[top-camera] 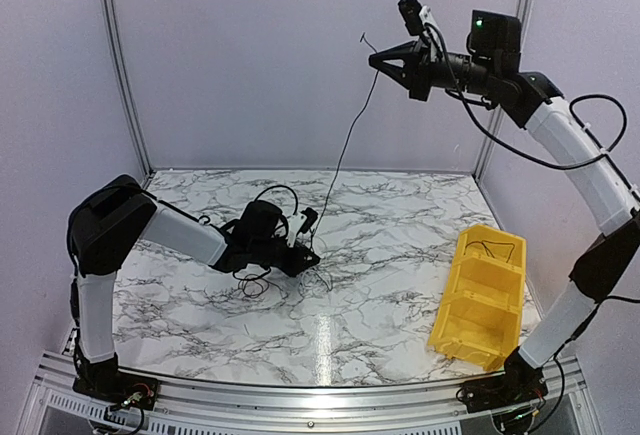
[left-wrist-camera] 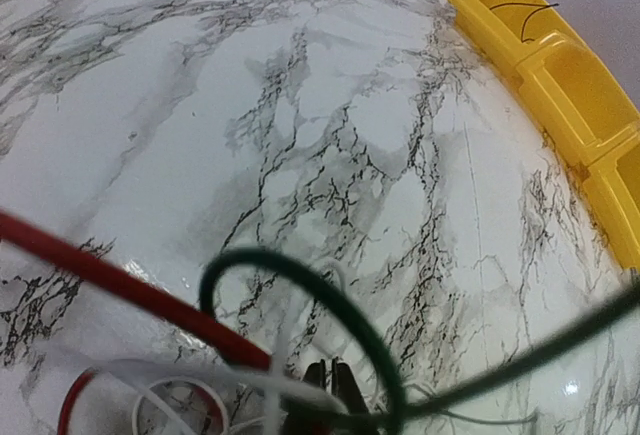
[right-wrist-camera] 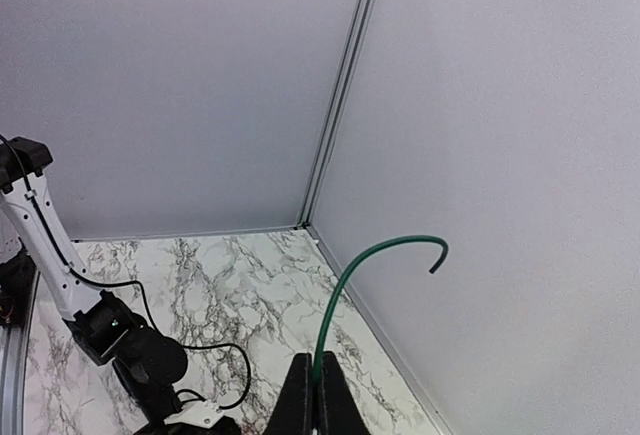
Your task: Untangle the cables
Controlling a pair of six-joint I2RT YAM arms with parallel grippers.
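Left jaws, low on the worktop (top-camera: 400, 255), show only their tips, pressed together at the wrist view's bottom edge; what they pinch is cut off. The tangle of cables (top-camera: 258, 280) blurs around them. A black wire (top-camera: 495, 247) lies in the yellow bin (top-camera: 470, 315), in its far compartment. Right jaws, raised high, are clamped on the green cable (top-camera: 350, 135), which hangs down to the tangle.

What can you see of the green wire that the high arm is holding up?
The green wire is very thin, bendy and dark green; from the top camera it looks almost black. The right gripper is shut on it near one end, high above the marble table. The short free end curls over like a hook, touching nothing. The rest hangs in a long slanted line down to the tangled cables by the left gripper.
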